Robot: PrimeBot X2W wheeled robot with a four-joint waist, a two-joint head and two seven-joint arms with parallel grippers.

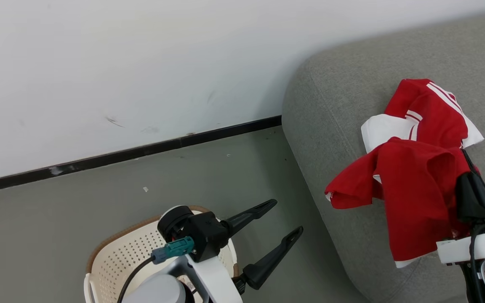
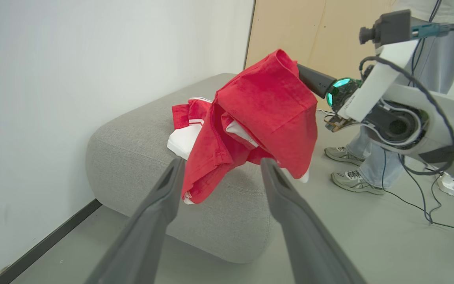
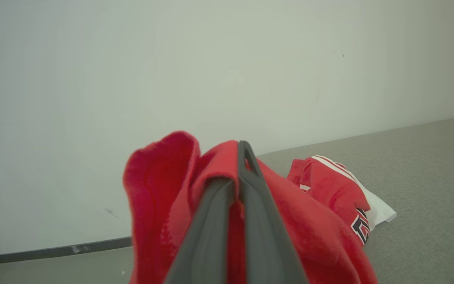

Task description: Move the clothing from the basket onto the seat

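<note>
Over rounded grey seat (image 1: 352, 84), crumpled red clothing (image 1: 415, 189)

Your left gripper (image 1: 287, 216) hangs beside the seat (image 1: 352, 105), off its left edge, with its fingers spread wide, aimed toward it and holding nothing. Your right gripper (image 3: 238, 165) is raised over the seat, its fingers pinched together on a red garment (image 1: 415, 189).
</note>
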